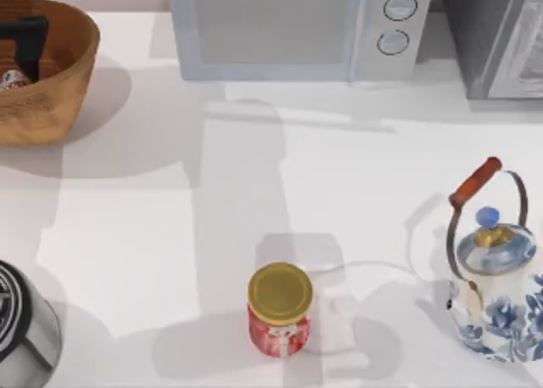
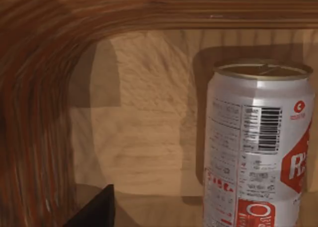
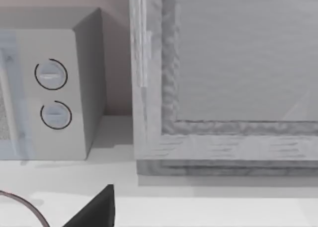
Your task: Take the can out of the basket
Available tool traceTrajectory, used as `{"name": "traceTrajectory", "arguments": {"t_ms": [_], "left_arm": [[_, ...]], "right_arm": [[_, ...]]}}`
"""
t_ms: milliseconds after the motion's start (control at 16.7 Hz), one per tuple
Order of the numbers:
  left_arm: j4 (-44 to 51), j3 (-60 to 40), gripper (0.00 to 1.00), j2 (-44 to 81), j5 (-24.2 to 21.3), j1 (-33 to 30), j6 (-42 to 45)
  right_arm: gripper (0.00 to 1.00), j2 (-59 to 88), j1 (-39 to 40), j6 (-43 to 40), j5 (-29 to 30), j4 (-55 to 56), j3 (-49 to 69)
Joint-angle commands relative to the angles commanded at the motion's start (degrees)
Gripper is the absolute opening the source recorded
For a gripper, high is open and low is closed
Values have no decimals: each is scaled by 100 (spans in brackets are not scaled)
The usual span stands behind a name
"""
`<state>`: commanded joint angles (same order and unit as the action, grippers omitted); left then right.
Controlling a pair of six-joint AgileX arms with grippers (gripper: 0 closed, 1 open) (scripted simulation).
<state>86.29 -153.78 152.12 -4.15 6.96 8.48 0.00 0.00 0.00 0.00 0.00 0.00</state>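
Basket (image 1: 51, 82) sits at the counter's (image 1: 170, 235) far left corner, and you see the can (image 1: 10, 79) inside it, upright near the wall. Your left gripper (image 1: 30, 44) hangs inside the basket beside the can; whether its jaws are spread, I cannot tell.

White table (image 1: 170, 235), microwave (image 1: 297, 27) at back, soft overlapping shadows.
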Motion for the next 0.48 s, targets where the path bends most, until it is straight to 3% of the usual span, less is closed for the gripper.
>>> {"name": "traceTrajectory", "arguments": {"t_ms": [480], "left_arm": [[-841,1125,100,-299,-2,24,23]], "right_arm": [[100,0,0,0,0,0,0]]}}
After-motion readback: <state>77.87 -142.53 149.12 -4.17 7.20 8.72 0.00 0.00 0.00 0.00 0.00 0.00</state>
